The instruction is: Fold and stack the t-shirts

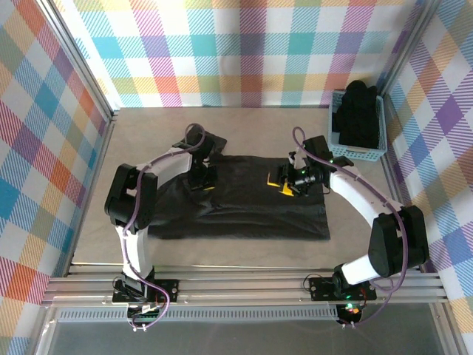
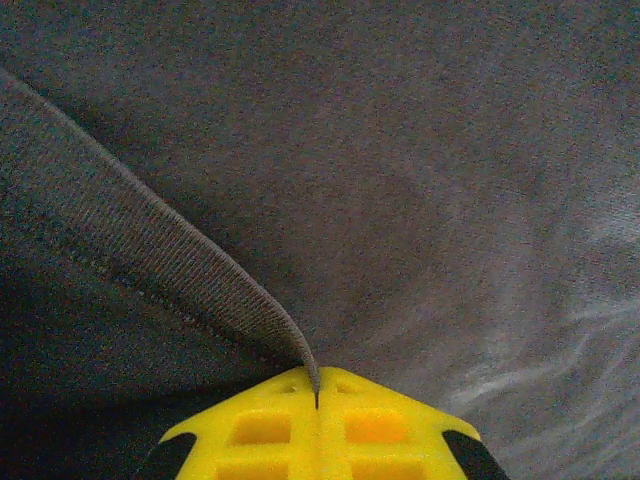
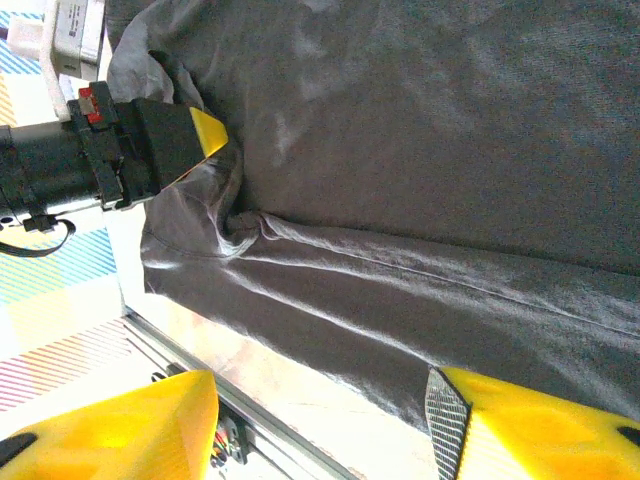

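Beige tabletop [image 1: 148, 137] carries a spread black t-shirt [image 1: 251, 211]; left pincer [image 2: 318, 395] apparently clamps its hem, right pincer [image 1: 281, 183] gapes empty.

Beige table [image 1: 148, 148], black t-shirt [image 1: 244, 211] spread mid-table, light blue basket [image 1: 362, 154] far right, apparently holding dark cloth [image 1: 358, 115]

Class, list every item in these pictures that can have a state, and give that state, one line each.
flat t-shirt: spread out, one edge pinched up.
left pincer: shut on the flat t-shirt's edge.
right pincer: open, above the flat t-shirt.
basket: upright, filled.
heaped t-shirts: bunched inside it.
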Tool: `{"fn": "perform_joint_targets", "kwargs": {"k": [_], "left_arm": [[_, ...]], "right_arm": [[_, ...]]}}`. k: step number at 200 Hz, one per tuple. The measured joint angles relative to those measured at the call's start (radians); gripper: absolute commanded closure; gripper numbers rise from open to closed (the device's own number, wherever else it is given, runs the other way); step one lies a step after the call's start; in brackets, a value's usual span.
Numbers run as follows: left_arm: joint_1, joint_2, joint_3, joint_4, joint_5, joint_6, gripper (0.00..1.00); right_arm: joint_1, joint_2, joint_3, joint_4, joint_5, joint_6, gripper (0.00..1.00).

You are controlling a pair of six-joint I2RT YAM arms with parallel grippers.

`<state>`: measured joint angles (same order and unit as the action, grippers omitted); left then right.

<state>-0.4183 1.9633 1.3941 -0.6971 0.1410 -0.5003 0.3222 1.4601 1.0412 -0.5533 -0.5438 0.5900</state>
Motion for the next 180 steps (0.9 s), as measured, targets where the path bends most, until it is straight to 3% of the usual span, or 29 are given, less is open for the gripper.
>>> {"fn": "perform_joint_targets", "kwargs": {"k": [39,49,63,81,151,180], "left_arm": [[-0.018,0.024,0.069,0.002,0.008,0.0,0.87],[-0.019,0.028,0.081,0.006,0.008,-0.007,0.76],[-0.02,0.027,0.082,0.02,0.007,-0.017,0.53],[-0.02,0.023,0.078,0.047,-0.012,-0.039,0.45],[-0.014,-0.249,-0.022,0.045,-0.108,-0.064,0.59],[0.023,-0.327,-0.108,0.008,-0.104,-0.089,0.91]], "right_arm": [[0.0,0.0,-0.017,0.004,-0.004,0.001,0.42],[0.0,0.001,-0.018,0.004,-0.007,0.001,0.42],[0.0,0.002,-0.018,0.005,-0.009,0.002,0.42],[0.0,0.003,-0.018,0.008,-0.015,0.004,0.42],[0.0,0.018,-0.018,0.015,-0.019,0.005,0.47],[0.0,0.034,-0.019,0.03,-0.031,0.01,0.54]]}}
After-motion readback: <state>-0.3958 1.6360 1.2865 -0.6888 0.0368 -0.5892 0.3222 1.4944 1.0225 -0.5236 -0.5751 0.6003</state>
